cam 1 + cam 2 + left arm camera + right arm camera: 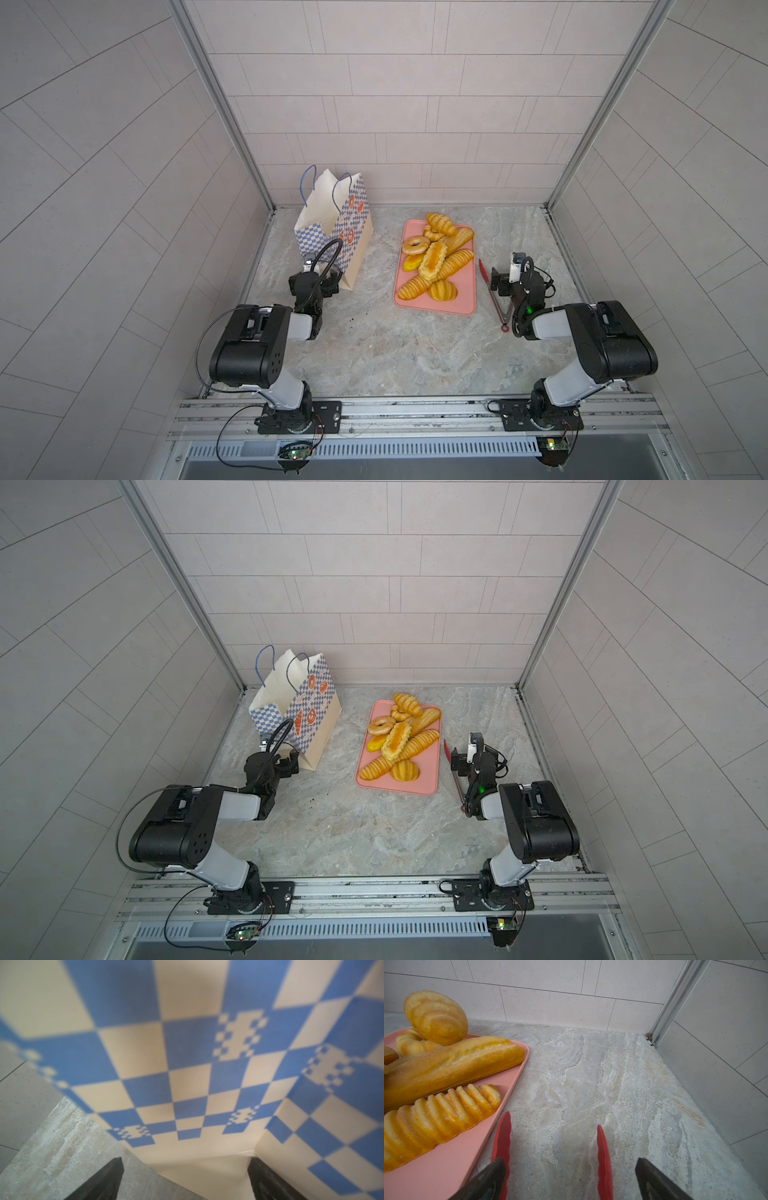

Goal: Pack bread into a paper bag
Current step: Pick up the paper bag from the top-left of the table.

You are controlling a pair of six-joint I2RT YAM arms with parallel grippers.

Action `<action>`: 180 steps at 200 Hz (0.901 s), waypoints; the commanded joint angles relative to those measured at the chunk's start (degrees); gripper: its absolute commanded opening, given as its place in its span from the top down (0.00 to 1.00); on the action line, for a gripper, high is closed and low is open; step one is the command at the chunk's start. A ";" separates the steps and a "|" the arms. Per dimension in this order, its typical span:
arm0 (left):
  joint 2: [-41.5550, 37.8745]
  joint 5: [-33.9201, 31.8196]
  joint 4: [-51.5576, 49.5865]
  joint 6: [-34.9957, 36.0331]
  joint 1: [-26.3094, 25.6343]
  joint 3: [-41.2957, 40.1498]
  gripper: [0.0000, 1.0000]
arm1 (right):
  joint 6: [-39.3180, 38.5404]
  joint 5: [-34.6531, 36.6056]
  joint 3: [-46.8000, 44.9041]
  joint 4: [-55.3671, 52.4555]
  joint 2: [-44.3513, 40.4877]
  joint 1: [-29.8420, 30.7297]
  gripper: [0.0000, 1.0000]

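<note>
Nearest us, our left fingers [106,1184] are spread wide around the near bottom corner of the paper bag [187,1064], gripping nothing. Our right fingers [652,1184] stand spread on either side of the red tongs [604,1157] on the counter [395,345]. Beyond, the bread [434,259] lies piled on the pink tray [465,291], with the bag upright to its left.

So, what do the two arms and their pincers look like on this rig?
The left arm and right arm match: bulky black joint housings joined by pale grey links. Black cables loop over each wrist, and the right wrist shows a small green light. The left pincer and right pincer have plain dark, flat-sided fingers with no markings visible.
</note>
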 commanded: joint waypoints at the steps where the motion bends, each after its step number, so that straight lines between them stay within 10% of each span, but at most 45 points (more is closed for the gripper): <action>1: 0.53 -0.47 1.59 0.19 0.31 1.04 0.00 | -0.87 0.74 0.13 0.27 0.24 0.28 0.01; 92: -5.51 -5.00 1.99 -1.74 0.29 -1.81 0.00 | 1.86 8.09 -4.03 2.80 -5.77 -0.08 0.01; 148: -24.01 -8.92 -19.39 -6.90 0.20 -0.44 0.00 | 5.86 9.55 -5.00 -13.91 -27.86 -0.01 0.01; 180: -36.87 -9.22 -35.49 -11.69 0.18 1.87 0.00 | 18.99 20.66 3.39 -44.61 -39.11 0.00 0.01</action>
